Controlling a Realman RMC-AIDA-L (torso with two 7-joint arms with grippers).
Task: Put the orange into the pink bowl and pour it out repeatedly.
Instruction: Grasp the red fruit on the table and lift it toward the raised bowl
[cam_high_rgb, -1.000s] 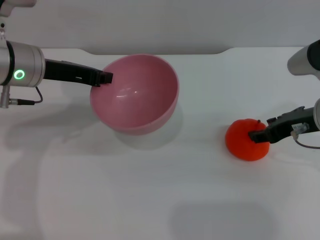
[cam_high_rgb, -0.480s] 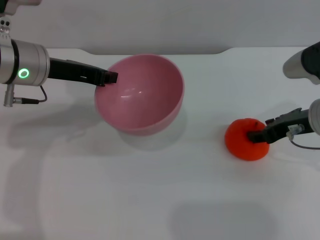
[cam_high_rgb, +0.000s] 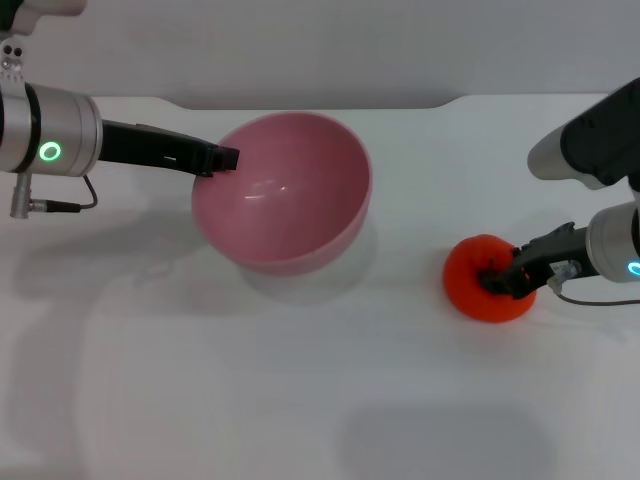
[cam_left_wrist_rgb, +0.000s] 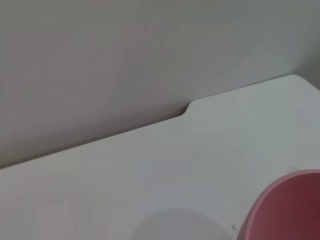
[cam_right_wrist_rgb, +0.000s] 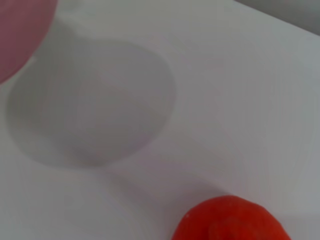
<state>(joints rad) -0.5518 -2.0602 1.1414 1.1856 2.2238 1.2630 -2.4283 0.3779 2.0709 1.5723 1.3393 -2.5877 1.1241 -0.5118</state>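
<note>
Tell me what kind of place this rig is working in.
Probably a lab test bench: a bare white table against a plain wall, with only a pink bowl and a toy orange as props.

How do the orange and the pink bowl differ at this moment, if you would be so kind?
The orange is red-orange, lumpy and small; the pink bowl is smooth, glossy and much wider. The orange sits on the table with the right gripper on it; the bowl is tilted, its rim held by the left gripper.

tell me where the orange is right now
In the head view the orange sits on the table at the robot's right, with the right gripper closing on it, well apart from the pink bowl.
</note>
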